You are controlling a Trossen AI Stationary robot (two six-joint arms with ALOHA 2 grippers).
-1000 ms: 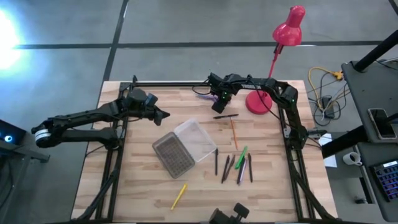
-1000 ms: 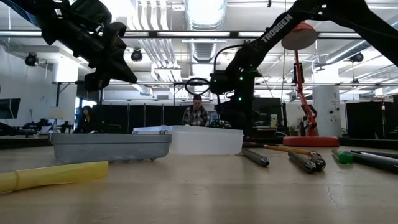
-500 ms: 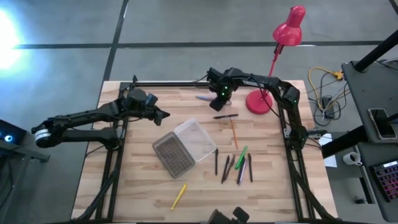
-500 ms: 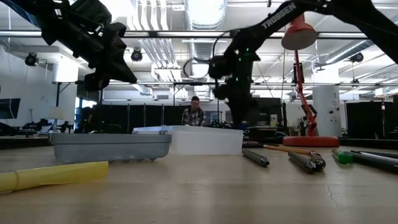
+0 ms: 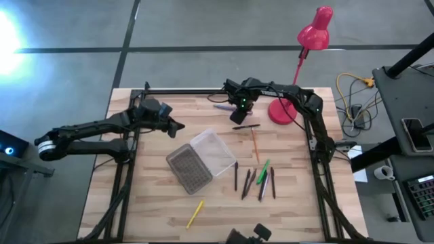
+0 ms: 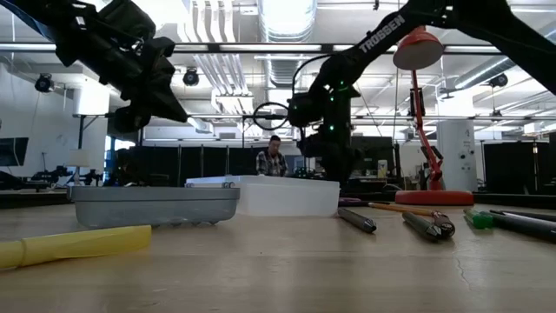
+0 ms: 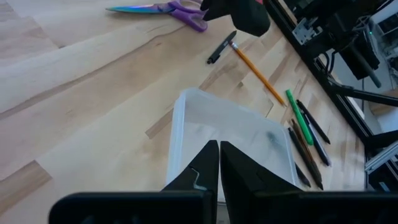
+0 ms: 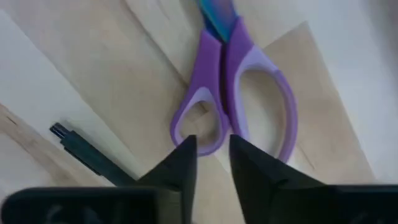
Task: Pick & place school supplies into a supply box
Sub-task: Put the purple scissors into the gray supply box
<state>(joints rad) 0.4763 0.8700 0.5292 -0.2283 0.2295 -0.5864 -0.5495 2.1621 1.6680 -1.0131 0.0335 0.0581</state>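
The right arm reaches in from the right side of the bench (image 5: 156, 210), folded at the elbow near the red lamp (image 5: 304, 61), its wrist bent down so the right end effector (image 5: 239, 114) hangs over the upper middle of the boards. Its fingers (image 8: 182, 163) stand slightly apart with only a narrow gap between them, holding nothing, poised just above the purple handles of the scissors (image 8: 233, 93). The scissors lie flat on the wood in the upper centre of the overhead frame, just left of that end effector, with a black pen (image 5: 246, 127) just below it.

The left arm stretches in low from the left edge, folded back sharply at the elbow, and the left end effector (image 5: 178, 126) hangs in the air left of centre, its fingers (image 7: 200, 169) pressed almost together and empty.

The supply box (image 5: 201, 160) lies open in the middle of the bench, the clear half toward the upper right and the ribbed grey half toward the lower left. An orange pencil (image 5: 255, 144) lies to its right, a cluster of pens (image 5: 256, 181) lies lower right of it, and a yellow pen (image 5: 195, 213) lies alone near the bottom edge.
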